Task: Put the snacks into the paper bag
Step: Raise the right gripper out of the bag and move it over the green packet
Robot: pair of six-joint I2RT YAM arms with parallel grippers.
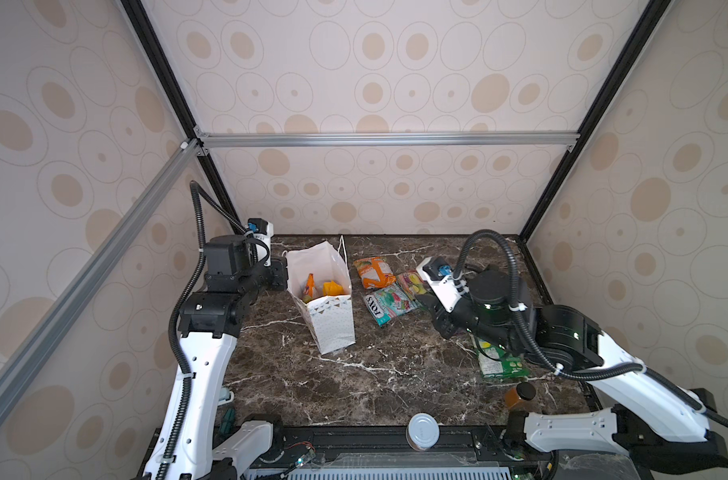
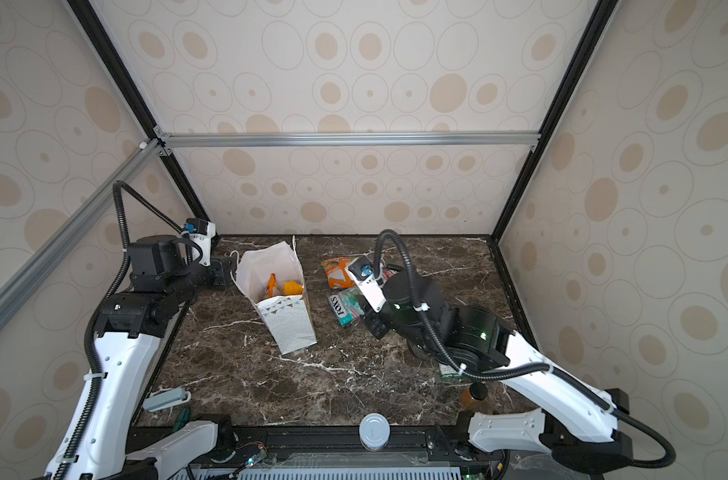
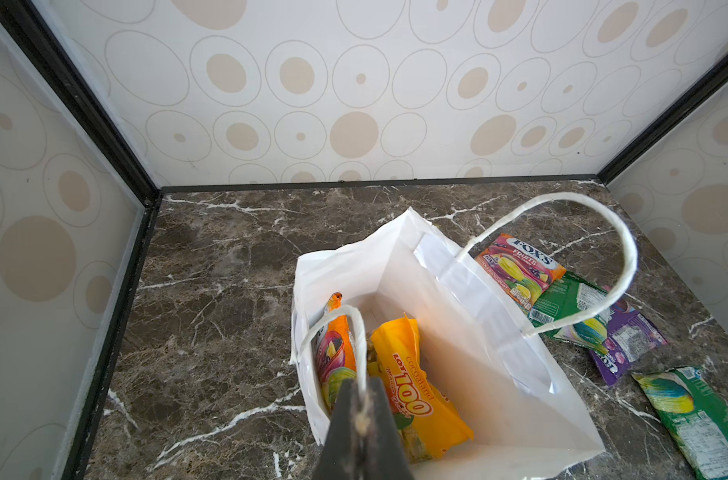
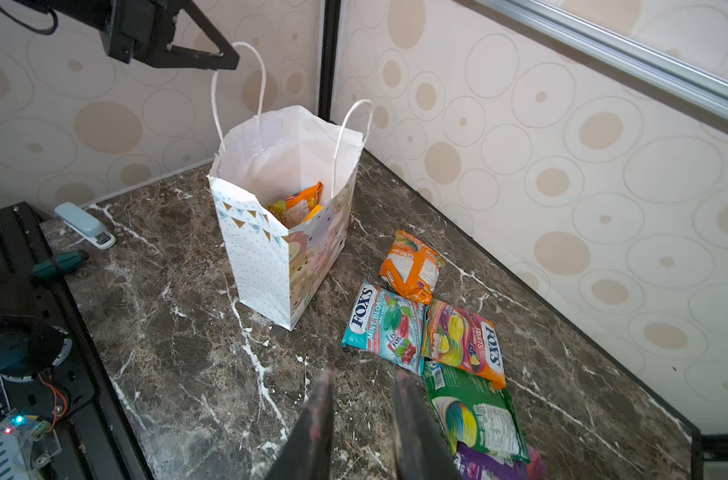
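The white paper bag (image 1: 333,324) stands open at the table's left middle. My left gripper (image 3: 360,399) is shut on one of its cord handles (image 4: 216,95) and holds it up. Inside lie a yellow packet (image 3: 416,390) and a pink-orange one (image 3: 333,353). To the bag's right, an orange packet (image 4: 412,268), a teal FOX'S packet (image 4: 383,328), a pink FOX'S packet (image 4: 464,343), a green one (image 4: 474,411) and a purple one (image 4: 487,465) lie flat on the table. My right gripper (image 4: 362,376) hovers open beside the teal and green packets, with only bare marble between its fingers.
A silver-lidded can (image 1: 423,430) stands at the front edge and an amber bottle (image 1: 520,395) at the front right. A stapler (image 2: 164,400) and a screwdriver (image 4: 60,264) lie front left. Another green packet (image 1: 499,361) lies under my right arm.
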